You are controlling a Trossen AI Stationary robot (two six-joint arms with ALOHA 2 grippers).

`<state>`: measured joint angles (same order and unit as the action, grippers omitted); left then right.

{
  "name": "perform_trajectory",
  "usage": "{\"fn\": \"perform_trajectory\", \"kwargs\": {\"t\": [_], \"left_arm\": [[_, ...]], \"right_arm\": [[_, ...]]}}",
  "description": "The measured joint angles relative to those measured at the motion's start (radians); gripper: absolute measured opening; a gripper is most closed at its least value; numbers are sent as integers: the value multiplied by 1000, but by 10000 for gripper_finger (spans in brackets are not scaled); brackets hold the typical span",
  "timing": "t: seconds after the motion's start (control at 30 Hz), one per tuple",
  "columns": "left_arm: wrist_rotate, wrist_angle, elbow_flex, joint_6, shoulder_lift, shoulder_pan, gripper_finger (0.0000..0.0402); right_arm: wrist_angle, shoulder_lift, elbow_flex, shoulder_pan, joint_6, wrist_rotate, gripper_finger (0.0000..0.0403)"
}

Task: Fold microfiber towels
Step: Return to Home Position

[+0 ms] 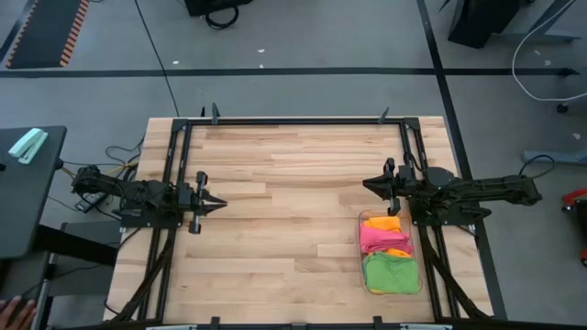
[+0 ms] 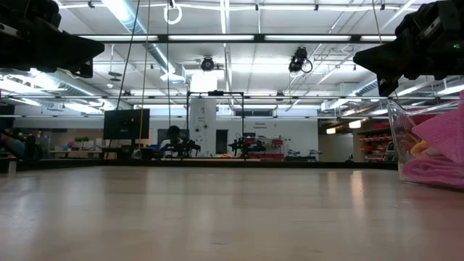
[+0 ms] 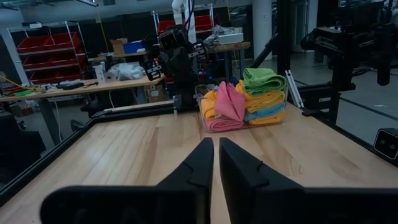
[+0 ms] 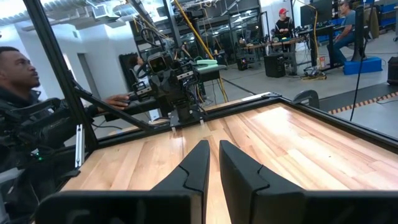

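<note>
Seeing the towels (image 1: 385, 240) folded and packed in the clear bin (image 1: 359, 261) just beside the right gripper (image 1: 369, 184), you can judge the step as homing: it and the left gripper (image 1: 218, 203) hover empty, fingers nearly together, so the next move needs only parking.

A robot lab in a big industrial hall

Strip lights (image 2: 217, 38) and bare ducts (image 2: 150, 51) are running across the high ceiling, red bins (image 3: 50, 59) are sitting on shelves (image 3: 12, 50) behind a cluttered workbench (image 3: 81, 87), people (image 4: 283, 22) are standing and sitting by desks — and cables (image 1: 121, 151) are trailing over a grey floor (image 1: 321, 37) marked with black tape (image 1: 275, 71).
</note>
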<state>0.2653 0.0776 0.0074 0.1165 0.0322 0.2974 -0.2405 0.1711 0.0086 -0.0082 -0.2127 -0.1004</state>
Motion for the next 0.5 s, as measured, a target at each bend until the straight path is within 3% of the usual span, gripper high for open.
{"fn": "perform_trajectory", "kwargs": {"t": [0.5], "left_arm": [[0,0,0,0,0,0,39]], "right_arm": [[0,0,0,0,0,0,44]]}}
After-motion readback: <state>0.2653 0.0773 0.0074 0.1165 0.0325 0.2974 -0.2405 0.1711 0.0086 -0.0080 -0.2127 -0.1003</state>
